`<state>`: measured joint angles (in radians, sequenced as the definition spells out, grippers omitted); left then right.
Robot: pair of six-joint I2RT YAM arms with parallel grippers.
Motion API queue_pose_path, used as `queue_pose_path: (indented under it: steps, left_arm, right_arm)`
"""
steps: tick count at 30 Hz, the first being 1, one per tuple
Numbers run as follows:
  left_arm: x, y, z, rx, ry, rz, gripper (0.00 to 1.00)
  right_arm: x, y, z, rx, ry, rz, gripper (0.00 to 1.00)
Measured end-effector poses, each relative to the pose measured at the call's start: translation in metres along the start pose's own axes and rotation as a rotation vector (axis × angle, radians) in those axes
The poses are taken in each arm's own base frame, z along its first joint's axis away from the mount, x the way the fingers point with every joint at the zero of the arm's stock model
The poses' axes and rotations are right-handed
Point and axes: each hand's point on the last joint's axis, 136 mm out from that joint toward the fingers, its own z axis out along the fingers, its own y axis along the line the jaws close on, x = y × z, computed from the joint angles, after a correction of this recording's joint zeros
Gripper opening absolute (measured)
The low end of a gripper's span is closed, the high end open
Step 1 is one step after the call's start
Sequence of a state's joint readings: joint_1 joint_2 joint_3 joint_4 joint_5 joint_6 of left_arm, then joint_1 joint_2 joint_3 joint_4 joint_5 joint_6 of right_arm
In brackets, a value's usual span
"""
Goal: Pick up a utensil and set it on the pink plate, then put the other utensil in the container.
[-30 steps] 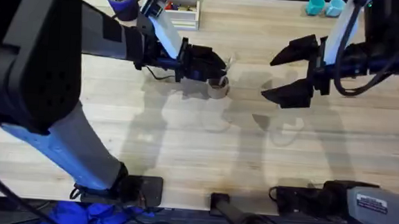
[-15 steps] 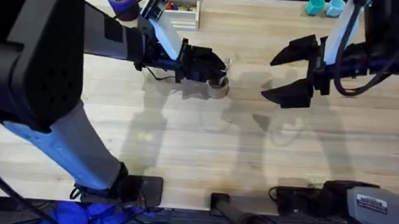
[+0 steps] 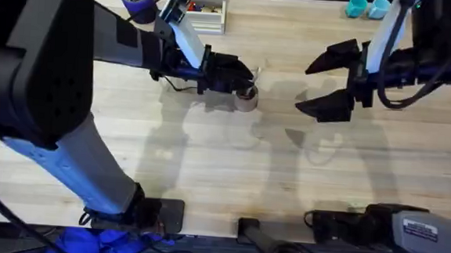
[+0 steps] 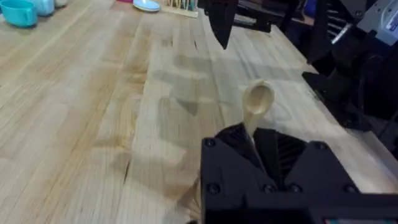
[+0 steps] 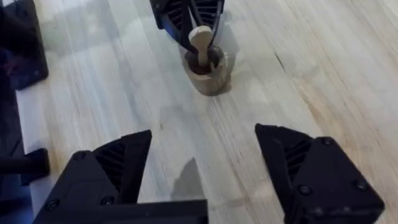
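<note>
The container, a small tan cup (image 3: 247, 99), stands upright on the table, a little right of centre and towards the far side. The other utensil, a pale wooden spoon (image 5: 200, 38), points its round end up and its handle reaches down into the cup (image 5: 207, 73). My left gripper (image 3: 248, 74) is just above the cup, shut on the spoon's (image 4: 257, 102) handle. To the right of the cup, my right gripper (image 3: 326, 82) hangs open above bare wood, holding nothing. The pink plate and the utensil for it are hidden from view.
A dark blue cylinder (image 3: 137, 2) and a white bin (image 3: 205, 15) stand at the far left edge. Teal cups (image 3: 366, 6) sit at the far right. Bare wood table (image 3: 231, 166) stretches between the grippers and the near edge.
The left gripper with the spoon has stayed in place over the cup. The right arm has stayed still.
</note>
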<state>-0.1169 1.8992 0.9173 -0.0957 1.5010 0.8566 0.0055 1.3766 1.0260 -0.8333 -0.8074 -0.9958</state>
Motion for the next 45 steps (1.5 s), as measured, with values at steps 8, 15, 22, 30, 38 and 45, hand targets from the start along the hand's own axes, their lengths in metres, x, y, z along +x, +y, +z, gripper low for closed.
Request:
queue_pose_path:
  steps: [8, 15, 22, 30, 38, 45]
  left_arm:
    - [0.005, 0.002, 0.0, -0.019, 0.025, -0.017, 0.042]
    - [0.01, 0.005, 0.0, -0.039, 0.049, -0.026, 0.042]
    - [0.014, 0.007, -0.001, -0.055, 0.069, -0.028, 0.041]
    - [0.018, 0.009, -0.001, -0.071, 0.091, -0.04, 0.041]
    - [0.021, 0.011, -0.002, -0.083, 0.106, -0.042, 0.042]
    - [0.021, 0.011, -0.002, -0.084, 0.108, -0.042, 0.115]
  right_arm:
    - [0.0, 0.0, 0.0, 0.0, 0.0, 0.0, 0.996]
    - [0.0, 0.0, 0.0, 0.0, 0.0, 0.0, 0.996]
    - [0.0, 0.0, 0.0, 0.0, 0.0, 0.0, 0.996]
    - [0.0, 0.0, 0.0, 0.0, 0.0, 0.001, 0.997]
    - [0.0, 0.0, 0.0, 0.0, 0.0, 0.001, 0.997]
    - [0.0, 0.0, 0.0, 0.0, 0.0, 0.001, 0.997]
